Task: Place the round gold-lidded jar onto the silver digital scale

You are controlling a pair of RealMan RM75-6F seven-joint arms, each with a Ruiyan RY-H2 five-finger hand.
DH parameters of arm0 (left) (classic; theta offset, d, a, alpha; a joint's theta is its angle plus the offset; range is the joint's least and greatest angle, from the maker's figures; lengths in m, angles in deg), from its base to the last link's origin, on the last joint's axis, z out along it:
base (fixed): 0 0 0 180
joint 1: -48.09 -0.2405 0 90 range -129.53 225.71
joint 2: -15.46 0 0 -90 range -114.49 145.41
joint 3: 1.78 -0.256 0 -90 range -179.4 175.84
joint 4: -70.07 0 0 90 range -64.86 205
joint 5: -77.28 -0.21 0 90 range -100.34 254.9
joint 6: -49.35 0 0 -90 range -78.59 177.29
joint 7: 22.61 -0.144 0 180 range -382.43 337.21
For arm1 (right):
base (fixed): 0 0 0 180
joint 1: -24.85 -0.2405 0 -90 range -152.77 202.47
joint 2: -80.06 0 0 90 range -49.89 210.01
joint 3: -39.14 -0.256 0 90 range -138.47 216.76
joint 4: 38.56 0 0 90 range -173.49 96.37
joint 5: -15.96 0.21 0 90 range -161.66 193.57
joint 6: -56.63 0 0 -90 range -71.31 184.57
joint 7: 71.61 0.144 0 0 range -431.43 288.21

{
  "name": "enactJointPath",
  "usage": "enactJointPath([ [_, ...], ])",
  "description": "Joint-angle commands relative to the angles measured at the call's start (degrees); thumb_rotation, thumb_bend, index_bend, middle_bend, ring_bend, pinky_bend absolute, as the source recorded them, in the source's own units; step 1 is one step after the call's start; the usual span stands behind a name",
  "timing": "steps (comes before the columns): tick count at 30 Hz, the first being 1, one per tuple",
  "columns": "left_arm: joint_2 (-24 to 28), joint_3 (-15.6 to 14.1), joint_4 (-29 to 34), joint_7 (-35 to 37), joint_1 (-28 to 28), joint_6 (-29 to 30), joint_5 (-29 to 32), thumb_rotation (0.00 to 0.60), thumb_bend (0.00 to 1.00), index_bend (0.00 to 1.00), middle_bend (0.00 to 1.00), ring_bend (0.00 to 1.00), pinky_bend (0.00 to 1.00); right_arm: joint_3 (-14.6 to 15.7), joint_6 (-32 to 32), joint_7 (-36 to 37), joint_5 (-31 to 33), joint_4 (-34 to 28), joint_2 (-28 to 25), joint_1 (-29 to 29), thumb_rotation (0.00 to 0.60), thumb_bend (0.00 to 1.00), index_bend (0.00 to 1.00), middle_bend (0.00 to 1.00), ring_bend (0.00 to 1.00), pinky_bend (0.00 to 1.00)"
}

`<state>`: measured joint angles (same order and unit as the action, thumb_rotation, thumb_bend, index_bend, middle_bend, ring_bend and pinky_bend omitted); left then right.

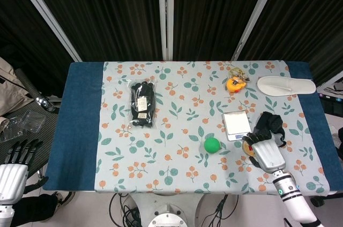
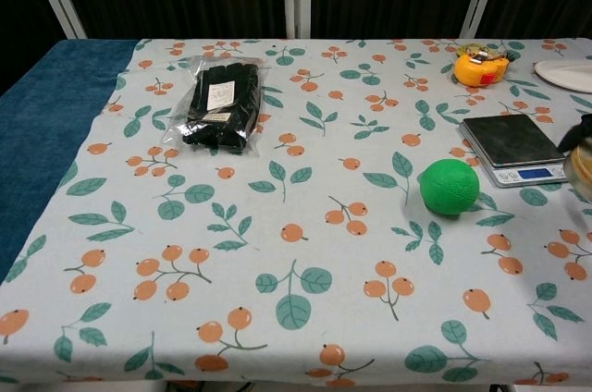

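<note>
The round gold-lidded jar (image 1: 250,149) is gripped by my right hand (image 1: 265,153), whose fingers curl around it just right of the green ball. In the chest view the jar (image 2: 584,170) shows blurred at the right edge, raised off the cloth, with a dark finger above it. The silver digital scale (image 1: 237,124) lies flat just up and left of the hand; in the chest view the scale (image 2: 513,144) has nothing on its plate. My left hand (image 1: 13,171) hangs off the table's near-left corner, fingers apart and holding nothing.
A green ball (image 1: 212,144) sits left of the jar and near the scale's front. A black bundle (image 1: 270,125) lies right of the scale. A yellow toy (image 1: 236,84) and a white slipper (image 1: 285,85) lie at the back right. Bagged black gloves (image 1: 142,104) lie at mid-left.
</note>
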<state>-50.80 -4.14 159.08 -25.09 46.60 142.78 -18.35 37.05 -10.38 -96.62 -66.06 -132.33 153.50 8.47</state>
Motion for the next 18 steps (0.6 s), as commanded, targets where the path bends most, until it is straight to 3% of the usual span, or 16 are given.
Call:
enactJointPath([
  [1, 0.11, 0.07, 0.34, -0.39, 0.12, 0.03, -0.19, 0.600, 0.05, 0.11, 0.08, 0.00, 0.02, -3.14, 1.18, -1.83, 1.76, 0.85, 0.82, -2.87, 0.600, 0.30, 0.48, 0.46, 0.45, 0.35],
  [8, 0.79, 0.20, 0.85, -0.73, 0.39, -0.17, -0.25, 0.600, 0.05, 0.11, 0.08, 0.00, 0.02, -7.63, 10.21, -3.16, 11.05, 7.87, 5.46, -9.76, 0.600, 0.30, 0.48, 0.44, 0.44, 0.33],
  [18, 0.78, 0.29, 0.52, -0.28, 0.71, -1.11, 0.52, 0.600, 0.05, 0.11, 0.08, 0.00, 0.02, -8.10, 13.89, -5.16, 16.96, 15.24, 10.68, -13.92, 0.600, 0.30, 0.47, 0.39, 0.43, 0.31],
])
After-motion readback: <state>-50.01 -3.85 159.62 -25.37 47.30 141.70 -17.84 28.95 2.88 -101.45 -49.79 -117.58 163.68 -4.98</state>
